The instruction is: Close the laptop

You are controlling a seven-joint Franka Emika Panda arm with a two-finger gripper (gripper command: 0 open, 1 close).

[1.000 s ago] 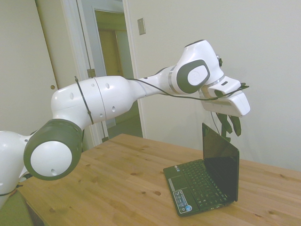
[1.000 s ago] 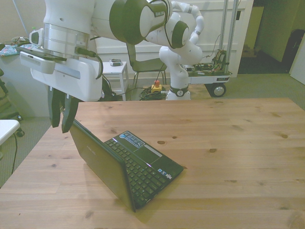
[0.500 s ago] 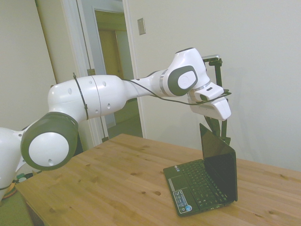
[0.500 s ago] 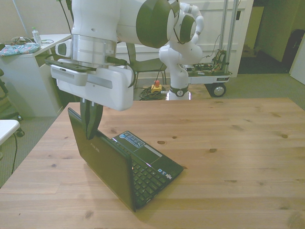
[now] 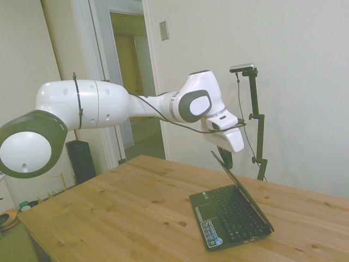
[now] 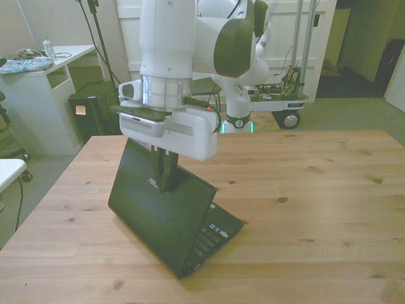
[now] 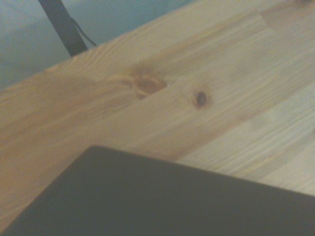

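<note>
The laptop point(image 5: 232, 215) stands on the wooden bench point(image 5: 136, 213), toward the front view's left half of it, and it is partly open. Its lid point(image 6: 161, 212) leans forward over the keyboard point(image 5: 235, 210), so that in the front view mostly the plain matte black back of the lid shows, with a small pale logo near its upper part. In the side view the lid shows almost edge-on as a thin dark line tilted over the keys, and the colourful stickers point(image 5: 212, 232) on the palm rest are visible at the near corner. The base lies flat on the bench. The white arm point(image 5: 114, 103) reaches in from the side view's left, and its claw point(image 6: 166, 178) points down onto the back of the lid, near the lid's upper edge. The two dark fingers point(image 6: 167, 171) stand close together with no gap visible between them, so the claw is closed and grips nothing; its tips seem to touch the lid surface. In the wrist view, which is blurred, a dark flat surface, the lid point(image 7: 162, 201), fills the lower part, and beyond it the light wood of the bench point(image 7: 162, 93) shows with two brown knots.
</note>
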